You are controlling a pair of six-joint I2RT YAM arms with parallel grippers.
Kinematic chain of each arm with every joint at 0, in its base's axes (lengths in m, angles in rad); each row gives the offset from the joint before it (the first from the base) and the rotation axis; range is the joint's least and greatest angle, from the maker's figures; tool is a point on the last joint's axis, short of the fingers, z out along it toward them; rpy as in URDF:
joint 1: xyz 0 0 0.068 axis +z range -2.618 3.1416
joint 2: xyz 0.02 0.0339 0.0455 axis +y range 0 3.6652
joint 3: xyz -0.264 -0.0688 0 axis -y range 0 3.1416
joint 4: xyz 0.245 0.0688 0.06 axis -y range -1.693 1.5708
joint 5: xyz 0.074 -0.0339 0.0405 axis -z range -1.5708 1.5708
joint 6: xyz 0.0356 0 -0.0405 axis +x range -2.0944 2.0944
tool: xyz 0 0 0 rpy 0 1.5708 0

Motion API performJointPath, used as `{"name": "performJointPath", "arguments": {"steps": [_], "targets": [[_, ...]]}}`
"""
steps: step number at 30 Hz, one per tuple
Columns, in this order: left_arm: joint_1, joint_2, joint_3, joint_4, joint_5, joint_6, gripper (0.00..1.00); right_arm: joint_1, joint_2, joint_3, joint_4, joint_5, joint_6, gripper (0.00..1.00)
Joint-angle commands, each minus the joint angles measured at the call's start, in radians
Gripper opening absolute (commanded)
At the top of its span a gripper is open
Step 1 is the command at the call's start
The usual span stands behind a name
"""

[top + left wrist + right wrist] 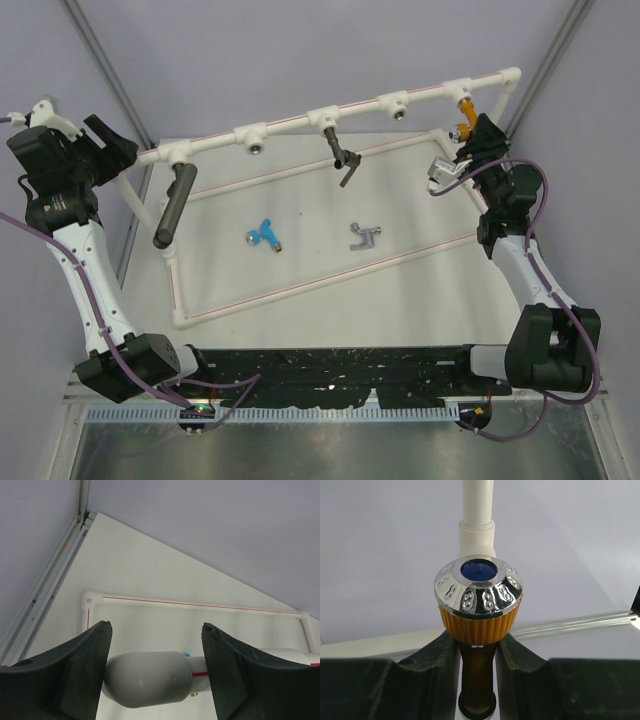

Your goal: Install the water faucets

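Orange-gold faucet (478, 605) sits at about 1 o'clock in the overhead view, at the end socket of the white pipe frame (290, 120). Our right tool (477, 655) is pinching its neck just under the ribbed collar. Left tool (156, 626) is spread wide over a rounded white fitting (145, 677) at 9 o'clock, gripping it. Blue faucet (265, 234) and silver-grey faucet (365, 236) lie mid-surface (420, 290). Our worry: only our left tool's bracing the frame, so twisting could shove it or cross-thread the faucet.

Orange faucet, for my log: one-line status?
right gripper shut on orange faucet; left gripper holding pipe; blue faucet, silver faucet on table
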Motion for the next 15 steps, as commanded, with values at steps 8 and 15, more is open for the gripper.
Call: {"name": "performJointPath", "arguments": {"steps": [8, 15], "targets": [[-0.016, -0.003, 0.022, -0.063, 0.093, 0.006, 0.75, -0.009, 0.024, 0.086, -0.074, -0.064, 0.153, 0.05], [-0.015, -0.003, 0.019, -0.058, 0.093, 0.003, 0.75, -0.009, 0.045, 0.078, -0.036, -0.068, 0.299, 0.05]]}}
